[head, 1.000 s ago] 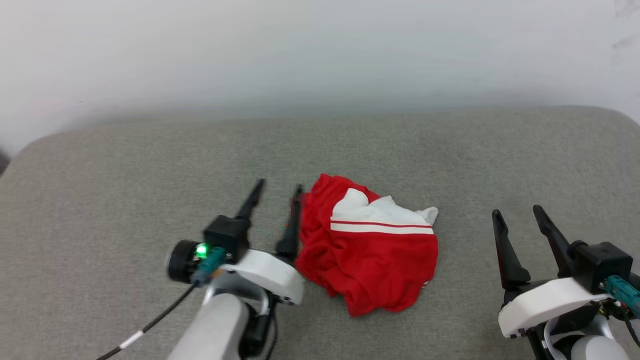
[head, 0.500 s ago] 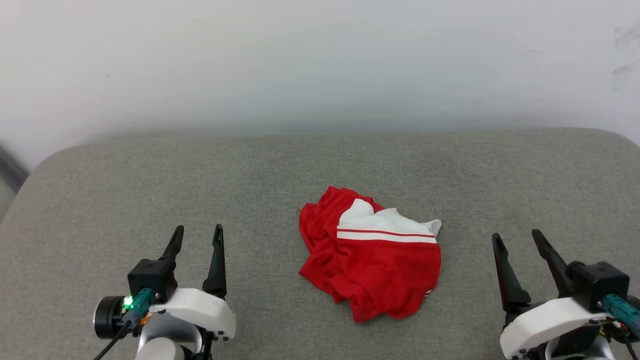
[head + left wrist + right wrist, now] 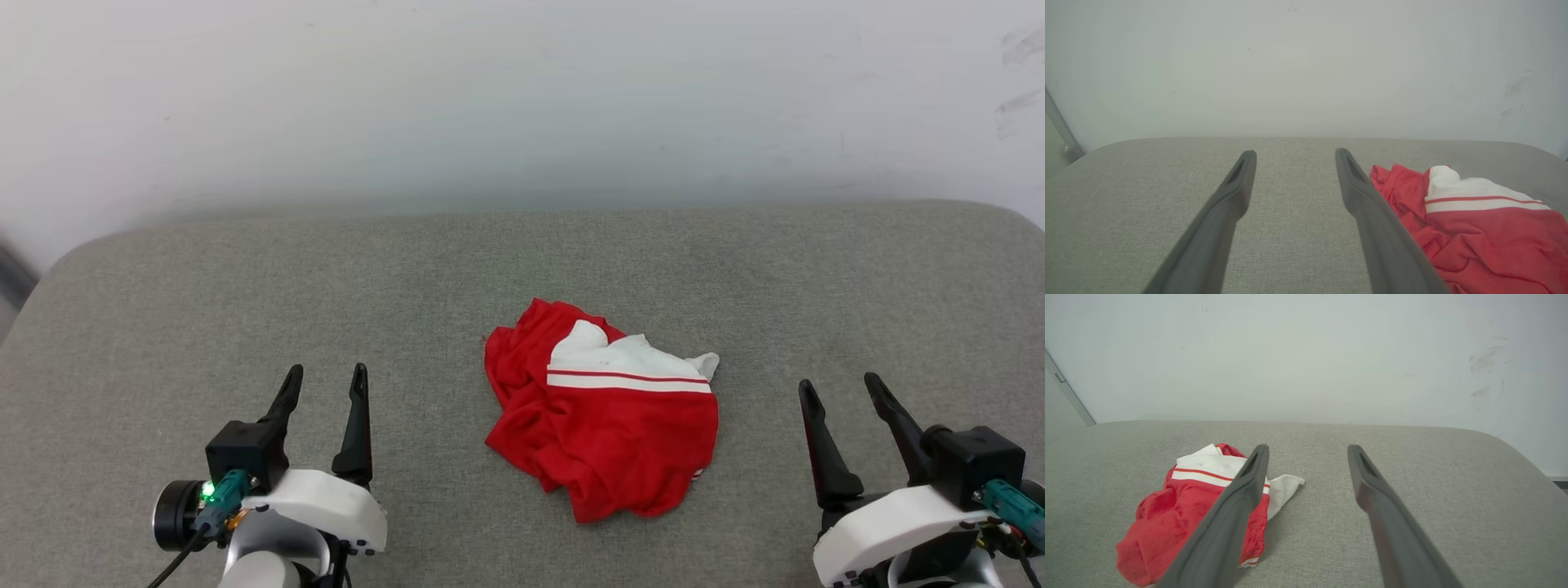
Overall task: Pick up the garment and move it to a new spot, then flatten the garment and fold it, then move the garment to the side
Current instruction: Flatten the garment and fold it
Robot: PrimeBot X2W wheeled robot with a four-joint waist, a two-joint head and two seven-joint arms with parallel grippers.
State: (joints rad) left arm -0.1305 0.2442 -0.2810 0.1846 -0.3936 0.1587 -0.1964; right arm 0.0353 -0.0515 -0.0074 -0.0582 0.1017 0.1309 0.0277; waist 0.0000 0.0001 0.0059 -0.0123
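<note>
**Head, left wrist and right wrist views.** The garment [image 3: 604,416] is shown crumpled in a loose heap on a grey fabric-covered surface [image 3: 522,261], near its middle and slightly right of centre. Most of the heap is red cloth. A white panel crossed by a red-and-white stripe is seen on its far side, and a white corner projects to the right.

The left gripper [image 3: 326,371] is held at the near left, its two dark fingers parted and pointed toward the far wall [image 3: 522,98]; bare grey surface is seen between them. The right gripper [image 3: 839,381] is held at the near right, its fingers likewise spread over bare surface. The garment lies between the two grippers, apart from both and touched by neither.

In the left wrist view the heap is seen to the right, its edge overlapped by one finger. In the right wrist view it is seen to the left, partly hidden behind one finger. A green light [image 3: 209,491] is lit on the left wrist, and faint scuff marks are visible on the wall at the far right.
</note>
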